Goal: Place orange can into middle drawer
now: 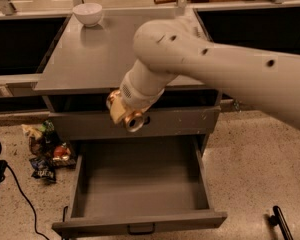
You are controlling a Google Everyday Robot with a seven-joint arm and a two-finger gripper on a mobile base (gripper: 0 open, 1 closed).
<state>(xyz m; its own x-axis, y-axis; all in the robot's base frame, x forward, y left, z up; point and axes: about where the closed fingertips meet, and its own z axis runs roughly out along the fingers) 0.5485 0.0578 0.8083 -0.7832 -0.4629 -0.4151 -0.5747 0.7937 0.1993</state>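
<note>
The orange can (pixel 126 113) is orange-gold with a shiny copper end facing the camera. It hangs in the air at the tip of my big white arm (pixel 200 64). My gripper (pixel 121 106) is shut on it, with one finger showing across the can's middle. The can sits in front of the upper gray drawer front (pixel 185 122), just above the back edge of the middle drawer (pixel 140 184). That drawer is pulled wide open, its gray floor bare, with a small black handle (pixel 141 229) on its front panel.
A white bowl (pixel 87 13) stands at the back left of the gray cabinet top (pixel 85 59). Snack packets (pixel 45 151) lie on the floor left of the drawer, beside a black cable (pixel 20 194). A black object (pixel 281 224) lies at the bottom right.
</note>
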